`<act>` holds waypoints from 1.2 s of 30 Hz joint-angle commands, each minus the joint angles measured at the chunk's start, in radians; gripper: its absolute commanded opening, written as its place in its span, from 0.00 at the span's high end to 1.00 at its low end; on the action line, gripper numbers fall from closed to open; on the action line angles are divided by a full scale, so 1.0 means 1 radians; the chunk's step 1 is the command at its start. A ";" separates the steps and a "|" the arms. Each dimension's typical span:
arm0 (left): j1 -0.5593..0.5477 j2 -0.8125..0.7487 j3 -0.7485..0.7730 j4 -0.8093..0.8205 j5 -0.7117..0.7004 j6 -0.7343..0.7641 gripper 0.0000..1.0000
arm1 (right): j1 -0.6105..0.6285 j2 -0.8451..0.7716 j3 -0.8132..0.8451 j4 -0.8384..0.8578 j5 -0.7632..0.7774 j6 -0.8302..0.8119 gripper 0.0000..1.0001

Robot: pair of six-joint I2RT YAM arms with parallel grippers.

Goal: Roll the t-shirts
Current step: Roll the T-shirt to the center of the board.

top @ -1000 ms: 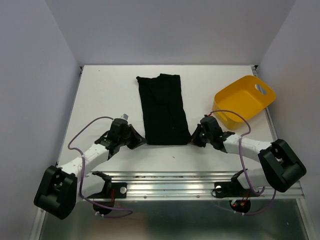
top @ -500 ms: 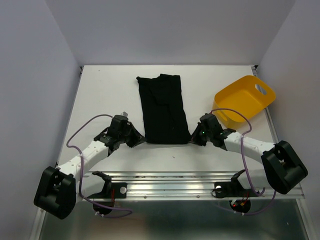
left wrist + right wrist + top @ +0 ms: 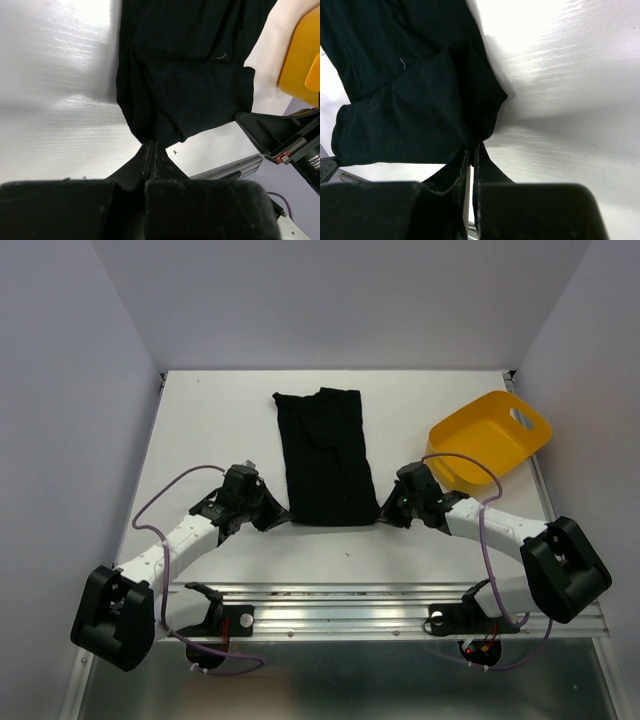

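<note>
A black t-shirt (image 3: 325,455), folded into a long strip, lies down the middle of the white table (image 3: 220,430). My left gripper (image 3: 280,519) is shut on the strip's near left corner; in the left wrist view (image 3: 151,143) the cloth (image 3: 185,75) bunches up right at the fingertips. My right gripper (image 3: 383,517) is shut on the near right corner; in the right wrist view (image 3: 472,150) the cloth (image 3: 405,100) is pinched between the fingertips and lifted a little. The near hem is folded up slightly.
A yellow plastic tub (image 3: 490,445) stands tilted at the right of the table, just behind my right arm; it also shows in the left wrist view (image 3: 302,60). The metal rail (image 3: 340,605) runs along the table's near edge.
Both grippers have risen slightly, carrying the t-shirt's near corners with them. The near hem has risen a little.
</note>
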 commanded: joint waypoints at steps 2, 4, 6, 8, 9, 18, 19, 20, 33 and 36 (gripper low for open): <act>0.004 -0.041 -0.012 -0.038 -0.006 0.030 1.00 | -0.005 -0.044 -0.027 0.002 -0.027 0.023 0.99; 0.004 -0.064 -0.039 -0.053 -0.008 0.038 1.00 | 0.010 -0.065 -0.067 0.007 -0.028 0.039 0.99; 0.004 -0.077 -0.059 -0.064 -0.011 0.041 1.00 | 0.023 -0.070 -0.081 -0.006 -0.022 0.048 0.99; 0.003 -0.097 -0.072 -0.079 -0.011 0.039 1.00 | 0.049 -0.079 -0.099 -0.016 -0.018 0.069 0.99; 0.003 -0.117 -0.081 -0.091 -0.012 0.038 1.00 | 0.059 -0.085 -0.103 -0.021 -0.009 0.080 0.99; 0.000 -0.206 -0.081 -0.159 -0.029 0.025 1.00 | 0.113 -0.194 -0.132 -0.058 0.019 0.191 0.99; 0.001 -0.202 -0.078 -0.153 -0.031 0.034 1.00 | 0.113 -0.193 -0.129 -0.059 0.028 0.191 0.99; 0.000 -0.197 -0.075 -0.151 -0.034 0.044 1.00 | 0.113 -0.191 -0.129 -0.062 0.031 0.186 0.99; -0.022 -0.081 -0.001 -0.109 -0.025 0.168 1.00 | 0.113 -0.256 -0.040 -0.250 0.182 -0.079 0.67; -0.061 -0.036 0.031 -0.086 -0.021 0.168 1.00 | 0.113 -0.198 0.055 -0.224 0.205 -0.137 0.87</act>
